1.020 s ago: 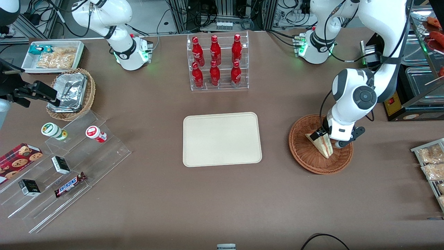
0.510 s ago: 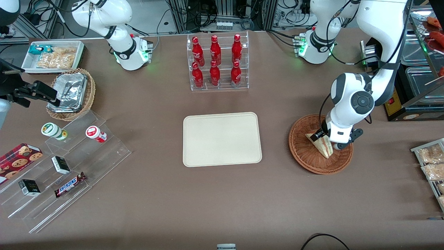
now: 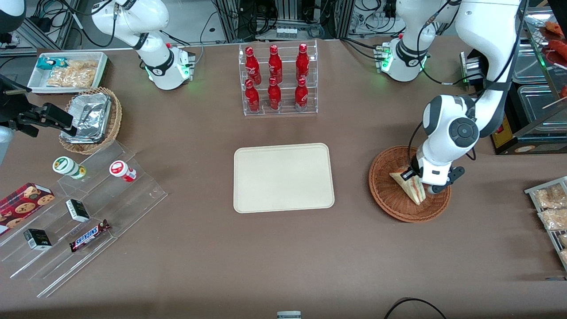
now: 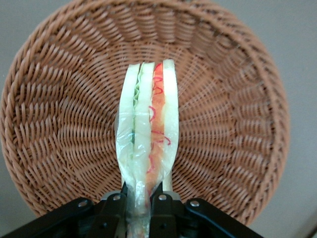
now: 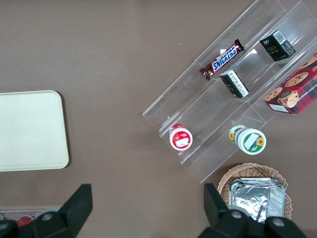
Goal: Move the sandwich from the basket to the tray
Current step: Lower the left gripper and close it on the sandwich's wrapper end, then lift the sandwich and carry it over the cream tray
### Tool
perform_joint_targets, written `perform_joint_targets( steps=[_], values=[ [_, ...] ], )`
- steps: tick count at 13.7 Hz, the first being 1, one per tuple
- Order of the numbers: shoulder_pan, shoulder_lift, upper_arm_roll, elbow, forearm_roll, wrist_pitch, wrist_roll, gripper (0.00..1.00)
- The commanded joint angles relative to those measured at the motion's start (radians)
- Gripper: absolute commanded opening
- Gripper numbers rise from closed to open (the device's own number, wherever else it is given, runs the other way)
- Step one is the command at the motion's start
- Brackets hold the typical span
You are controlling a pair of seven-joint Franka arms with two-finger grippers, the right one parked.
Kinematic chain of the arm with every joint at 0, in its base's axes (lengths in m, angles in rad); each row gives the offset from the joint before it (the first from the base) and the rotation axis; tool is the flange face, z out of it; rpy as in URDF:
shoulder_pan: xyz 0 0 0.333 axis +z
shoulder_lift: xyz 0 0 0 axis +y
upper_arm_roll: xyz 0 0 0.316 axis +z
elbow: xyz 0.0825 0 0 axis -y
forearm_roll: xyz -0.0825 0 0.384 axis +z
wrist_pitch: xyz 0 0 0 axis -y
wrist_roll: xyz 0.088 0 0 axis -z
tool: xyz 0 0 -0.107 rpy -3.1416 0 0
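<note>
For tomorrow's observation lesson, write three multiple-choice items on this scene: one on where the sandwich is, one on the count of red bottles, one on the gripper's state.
1. Where is the sandwich?
A. on the tray
B. in the basket
C. in the bottle rack

2. How many red bottles stand in the rack?
A. four
B. six
C. eight

3. The gripper is
A. shut on the sandwich
B. open above the tray
C. gripping a bottle

Key: 1 B, wicker surrounds it; 2 B, two rows of three; 3 A, the fingers pinch its wrapped end.

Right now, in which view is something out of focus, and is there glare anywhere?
Left wrist view: the hand shut on the sandwich is soft at that end, the basket sharp. Front view: evenly lit, small glints on the red bottles.
</note>
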Motion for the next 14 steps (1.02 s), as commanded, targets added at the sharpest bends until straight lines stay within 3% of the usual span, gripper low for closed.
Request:
perform_joint_targets(
  steps=[1,4,6,8,12,14],
  values=[
    [-0.010,-0.069,0.003,0.028,0.012,-0.131,0.020,0.07],
    [-0.040,-0.063,-0.003,0.166,0.014,-0.407,0.089,0.03],
    [-0.088,-0.026,-0.003,0.235,0.014,-0.428,0.091,0.03],
    [-0.132,-0.020,-0.003,0.255,0.066,-0.439,0.268,0.06],
    [-0.189,0.058,-0.007,0.399,0.029,-0.556,0.269,0.07],
    [-0.217,0.145,-0.010,0.513,-0.030,-0.610,0.267,0.01]
  ],
)
